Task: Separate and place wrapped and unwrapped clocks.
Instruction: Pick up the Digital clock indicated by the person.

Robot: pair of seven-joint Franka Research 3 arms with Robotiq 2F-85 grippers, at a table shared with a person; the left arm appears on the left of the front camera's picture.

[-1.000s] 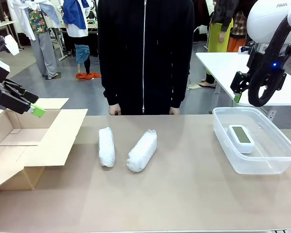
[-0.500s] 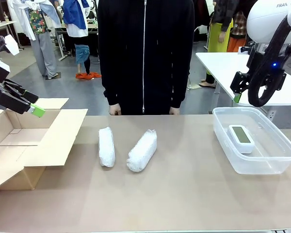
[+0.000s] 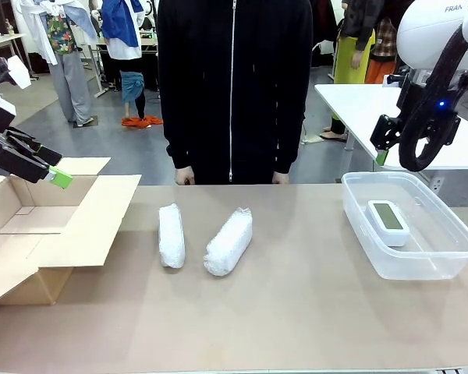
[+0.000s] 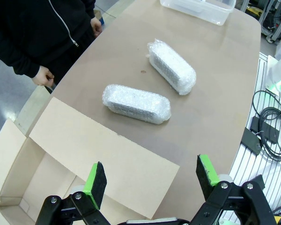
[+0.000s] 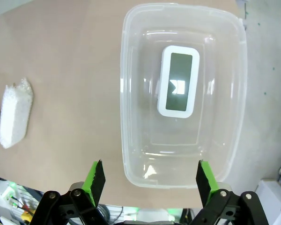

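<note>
Two wrapped bundles of white bubble wrap lie side by side mid-table, one on the left (image 3: pixel 171 235) (image 4: pixel 136 103) and one on the right (image 3: pixel 229 241) (image 4: pixel 172 66) (image 5: pixel 13 115). The unwrapped clock (image 3: pixel 388 221) (image 5: pixel 178 87), white with a dark screen, lies flat inside the clear plastic tub (image 3: pixel 451 253) (image 5: pixel 131 117) at the right. My left gripper (image 3: pixel 53 176) (image 4: pixel 152 180) hangs open and empty above the cardboard box (image 3: pixel 31 234) (image 4: pixel 61 154). Open as well, my right gripper (image 3: pixel 382 152) (image 5: pixel 150 177) hovers high over the tub with nothing in it.
A person in a black zipped jacket (image 3: pixel 232 86) stands at the far edge, hands (image 3: pixel 184 177) resting at the table's rim. The box's flaps (image 3: pixel 93 218) spread onto the table's left side. Bare brown tabletop (image 3: pixel 296 304) stretches in front of the bundles. Cables (image 4: pixel 271 126) lie past the table's edge.
</note>
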